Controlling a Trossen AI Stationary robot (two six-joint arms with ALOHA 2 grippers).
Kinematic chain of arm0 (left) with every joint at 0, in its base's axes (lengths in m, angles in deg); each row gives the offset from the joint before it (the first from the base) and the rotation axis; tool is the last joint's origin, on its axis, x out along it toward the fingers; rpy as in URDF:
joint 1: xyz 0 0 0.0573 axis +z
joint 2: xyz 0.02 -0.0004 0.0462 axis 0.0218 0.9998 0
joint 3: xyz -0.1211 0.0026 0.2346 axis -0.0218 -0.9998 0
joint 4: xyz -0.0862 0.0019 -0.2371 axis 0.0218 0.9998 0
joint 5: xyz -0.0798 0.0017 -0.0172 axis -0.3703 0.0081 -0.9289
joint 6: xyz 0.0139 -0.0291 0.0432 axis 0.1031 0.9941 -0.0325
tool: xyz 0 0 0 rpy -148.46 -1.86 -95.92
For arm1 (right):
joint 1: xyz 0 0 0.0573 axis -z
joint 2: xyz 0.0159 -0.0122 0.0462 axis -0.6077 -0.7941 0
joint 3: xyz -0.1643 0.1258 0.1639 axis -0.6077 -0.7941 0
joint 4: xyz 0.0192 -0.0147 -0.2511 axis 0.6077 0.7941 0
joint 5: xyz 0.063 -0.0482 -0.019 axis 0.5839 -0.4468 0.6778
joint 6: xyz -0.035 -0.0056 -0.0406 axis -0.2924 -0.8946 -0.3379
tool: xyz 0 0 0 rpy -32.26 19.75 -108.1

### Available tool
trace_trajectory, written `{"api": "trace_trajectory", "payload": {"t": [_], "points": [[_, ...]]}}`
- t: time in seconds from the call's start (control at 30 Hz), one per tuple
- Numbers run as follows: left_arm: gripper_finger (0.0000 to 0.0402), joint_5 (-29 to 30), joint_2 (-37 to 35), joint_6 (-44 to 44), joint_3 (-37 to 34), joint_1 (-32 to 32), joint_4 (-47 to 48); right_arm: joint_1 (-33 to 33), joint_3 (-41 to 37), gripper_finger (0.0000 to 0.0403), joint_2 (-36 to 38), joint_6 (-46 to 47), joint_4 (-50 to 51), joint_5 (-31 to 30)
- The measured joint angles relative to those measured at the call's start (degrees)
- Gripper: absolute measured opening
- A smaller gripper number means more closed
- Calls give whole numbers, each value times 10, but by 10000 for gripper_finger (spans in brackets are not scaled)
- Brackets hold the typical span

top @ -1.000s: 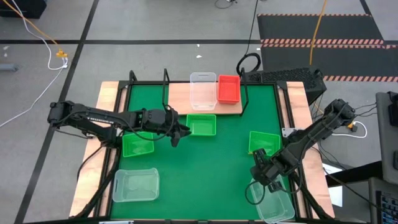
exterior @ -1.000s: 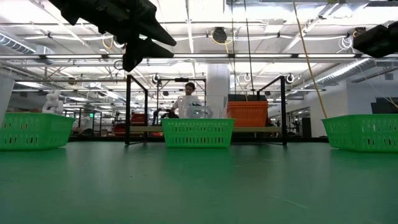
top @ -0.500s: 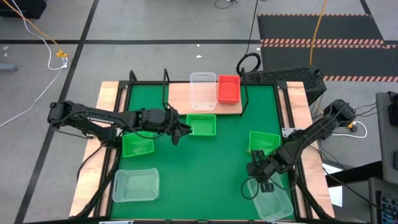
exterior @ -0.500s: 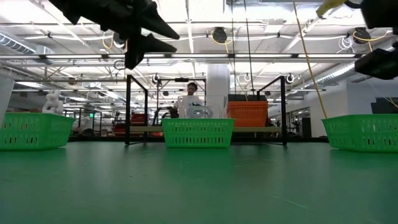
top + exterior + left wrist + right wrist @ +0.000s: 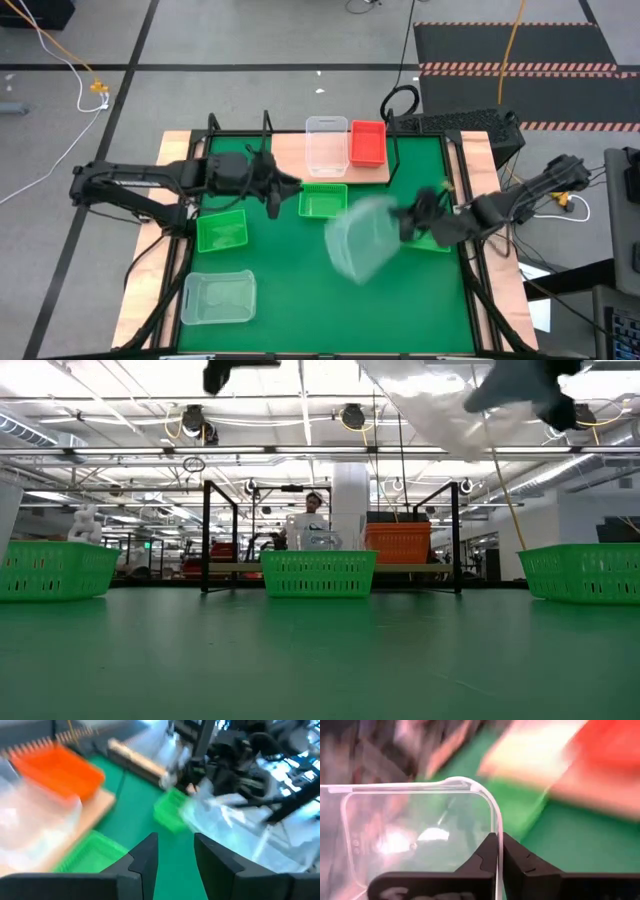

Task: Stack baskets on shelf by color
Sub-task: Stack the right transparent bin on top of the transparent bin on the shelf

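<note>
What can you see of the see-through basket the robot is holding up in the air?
The clear basket looks like thin see-through plastic, rectangular with rounded corners and an open top. It is empty. The right gripper is shut on its rim, pinching the thin wall between both fingers. It hangs tilted above the green mat, touching nothing else, between the middle green basket and the right-hand one.

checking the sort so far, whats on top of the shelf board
On the shelf stand a clear basket and a red basket, side by side. Whether more baskets are nested inside them cannot be seen.
</note>
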Motion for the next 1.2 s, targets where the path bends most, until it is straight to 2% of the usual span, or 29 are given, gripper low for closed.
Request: {"api": "trace_trajectory", "payload": {"t": [0.1, 0.2, 0.3, 0.37, 0.5, 0.57, 0.67, 0.77, 0.93, 1.2], "points": [[129, 62, -1, -24, 51, -5, 29, 14, 0, 1, 22, 10, -29, -186], [148, 126, -1, -27, 86, -7, 38, 36, 0, 1, 19, -55, -101, -344], [187, 181, 0, -68, 108, -7, 32, 65, 0, 1, -5, -175, -229, -441], [219, 212, 5, -122, 113, -7, 8, 85, 0, 1, -24, -298, -333, -473], [274, 223, 47, -245, 112, -6, -87, 132, 0, 1, -64, -553, -561, -491], [289, 224, 76, -293, 112, -7, -146, 153, 0, 1, -85, -616, -659, -490], [295, 243, 114, -335, 112, -11, -198, 176, 0, 0, -107, -658, -756, -488], [296, 275, 142, -343, 112, -19, -221, 188, 0, 0, -118, -672, -780, -475], [296, 355, 170, -356, 132, -27, -231, 191, 0, 0, -120, -643, -781, -474], [291, 376, 221, -402, 178, -24, -252, 191, 0, 0, -121, -634, -785, -470]]}}
